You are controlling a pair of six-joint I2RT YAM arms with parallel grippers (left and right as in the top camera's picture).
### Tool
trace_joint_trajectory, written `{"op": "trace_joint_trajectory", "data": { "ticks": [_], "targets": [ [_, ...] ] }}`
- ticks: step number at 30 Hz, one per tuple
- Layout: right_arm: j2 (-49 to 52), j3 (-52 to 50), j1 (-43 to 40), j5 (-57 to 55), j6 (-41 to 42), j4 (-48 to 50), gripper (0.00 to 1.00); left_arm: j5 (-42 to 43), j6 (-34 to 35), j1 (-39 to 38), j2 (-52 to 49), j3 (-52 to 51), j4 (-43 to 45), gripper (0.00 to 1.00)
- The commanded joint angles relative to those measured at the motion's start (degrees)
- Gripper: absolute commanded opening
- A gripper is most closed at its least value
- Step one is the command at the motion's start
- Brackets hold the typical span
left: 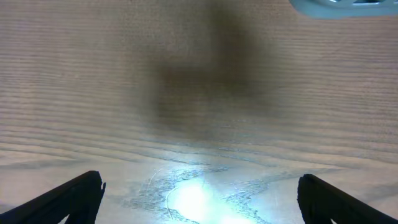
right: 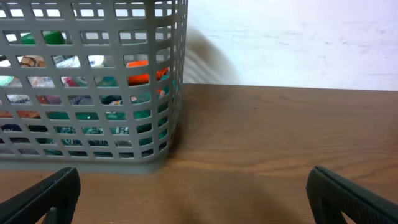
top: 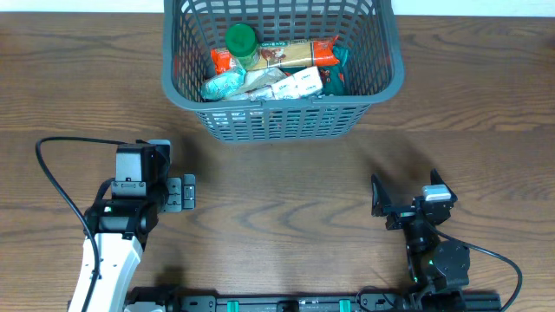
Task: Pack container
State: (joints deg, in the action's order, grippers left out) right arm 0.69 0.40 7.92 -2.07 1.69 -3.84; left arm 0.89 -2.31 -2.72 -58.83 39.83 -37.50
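Observation:
The dark grey lattice container (top: 178,87) stands at the far middle of the table, filled with grocery items: a green-lidded jar (top: 241,41), an orange-ended packet (top: 286,55) and pale pouches (top: 260,85). Its side also shows in the right wrist view (right: 93,158). My left gripper (top: 188,191) is open and empty at the near left, pointing down over bare wood (left: 199,199). My right gripper (top: 408,195) is open and empty at the near right, well short of the container (right: 193,199).
A wooden table (top: 277,191) spreads between the arms and the container. A black cable (top: 52,173) loops by the left arm. A white wall (right: 292,43) rises behind the table. A rail (top: 286,303) runs along the near edge.

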Motion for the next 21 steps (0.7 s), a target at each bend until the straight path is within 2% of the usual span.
{"op": "trace_joint_trajectory", "data": {
  "ticks": [1, 14, 21],
  "targets": [
    [0.0, -0.09, -0.07, 0.63, -0.46, -0.37, 0.99, -0.48, 0.63, 0.15, -0.28, 0.13, -0.15, 0.98],
    [0.02, -0.09, -0.07, 0.63, -0.46, -0.35, 0.99, -0.46, 0.63, 0.15, -0.07, 0.13, -0.15, 0.99],
    [0.02, -0.09, -0.07, 0.61, -0.46, -0.37, 0.99, -0.48, 0.63, 0.2, 12.94, 0.13, -0.96, 0.99]
  ]
}}
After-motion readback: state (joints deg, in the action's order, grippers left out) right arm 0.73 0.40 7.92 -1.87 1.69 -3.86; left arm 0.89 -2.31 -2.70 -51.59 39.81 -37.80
